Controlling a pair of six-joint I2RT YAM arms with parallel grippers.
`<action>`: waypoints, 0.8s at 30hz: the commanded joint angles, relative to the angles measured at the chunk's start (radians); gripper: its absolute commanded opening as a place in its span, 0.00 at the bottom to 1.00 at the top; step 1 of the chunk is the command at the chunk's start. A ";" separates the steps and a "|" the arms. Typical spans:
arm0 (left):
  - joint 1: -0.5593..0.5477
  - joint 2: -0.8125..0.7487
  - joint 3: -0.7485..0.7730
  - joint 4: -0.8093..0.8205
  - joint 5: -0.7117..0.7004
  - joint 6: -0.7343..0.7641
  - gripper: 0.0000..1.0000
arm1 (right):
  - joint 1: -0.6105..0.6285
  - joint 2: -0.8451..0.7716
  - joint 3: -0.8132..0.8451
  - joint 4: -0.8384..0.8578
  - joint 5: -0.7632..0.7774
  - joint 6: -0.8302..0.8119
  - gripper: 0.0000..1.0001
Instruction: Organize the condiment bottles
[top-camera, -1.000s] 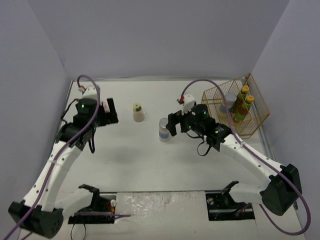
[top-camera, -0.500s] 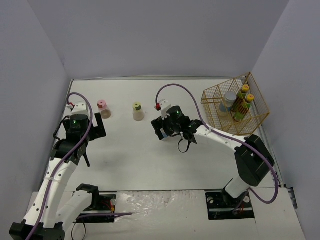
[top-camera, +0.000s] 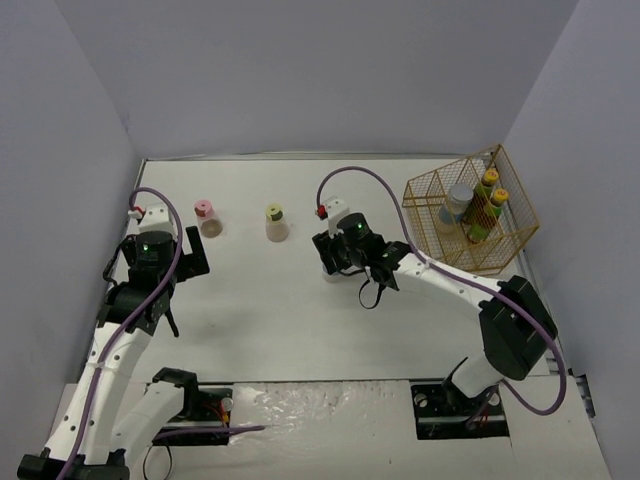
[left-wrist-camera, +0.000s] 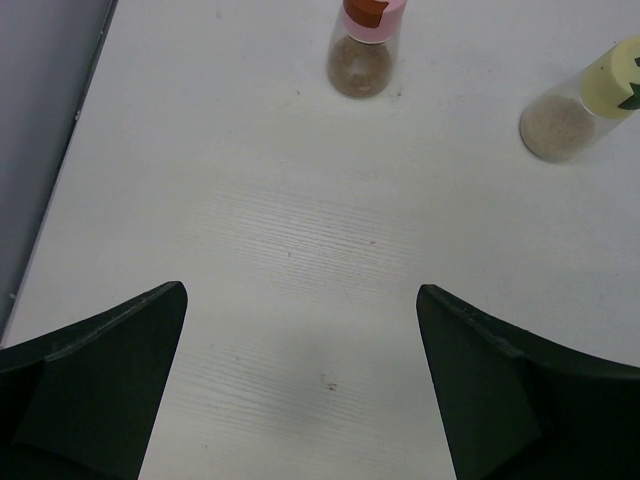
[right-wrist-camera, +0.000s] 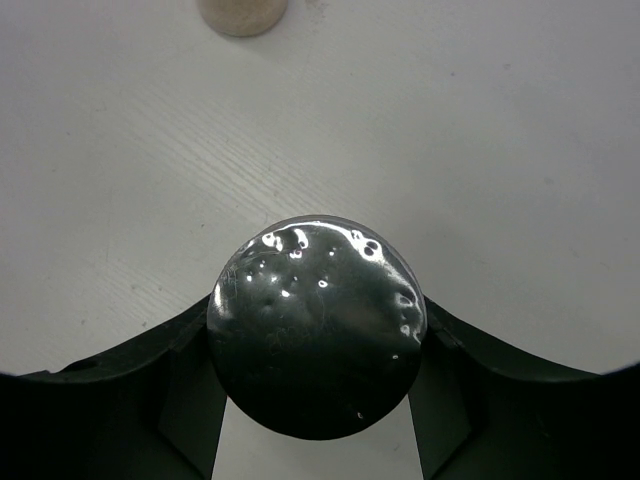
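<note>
My right gripper (top-camera: 333, 262) (right-wrist-camera: 317, 325) is shut on a silver-lidded jar (right-wrist-camera: 316, 300) at mid-table; both fingers press the lid's sides, and the top view hides the jar under the gripper. The pink-capped shaker (top-camera: 208, 218) (left-wrist-camera: 364, 50) and the yellow-green-capped shaker (top-camera: 275, 224) (left-wrist-camera: 585, 105) stand upright at the back. My left gripper (top-camera: 190, 256) (left-wrist-camera: 300, 290) hangs open over bare table, short of the pink shaker. Two dark yellow-capped bottles (top-camera: 490, 195) and another silver-lidded jar (top-camera: 458, 205) stand in the wire basket (top-camera: 520, 215).
The gold wire basket sits at the back right near the right wall. Grey walls close in the table on the left, back and right. The arm bases and cables occupy the near edge.
My right arm moved left over the jar and its fingers closed on the lid. My left arm drew back from the pink-capped shaker, then held still.
</note>
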 joint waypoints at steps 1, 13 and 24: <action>0.008 -0.002 0.020 0.044 -0.006 0.015 0.97 | 0.001 -0.193 0.070 0.014 0.226 0.030 0.08; 0.015 0.000 0.018 0.043 0.016 0.009 0.97 | -0.320 -0.373 0.212 -0.195 0.580 0.145 0.05; 0.017 0.007 0.016 0.044 0.037 0.006 0.97 | -0.576 -0.382 0.210 -0.216 0.543 0.217 0.05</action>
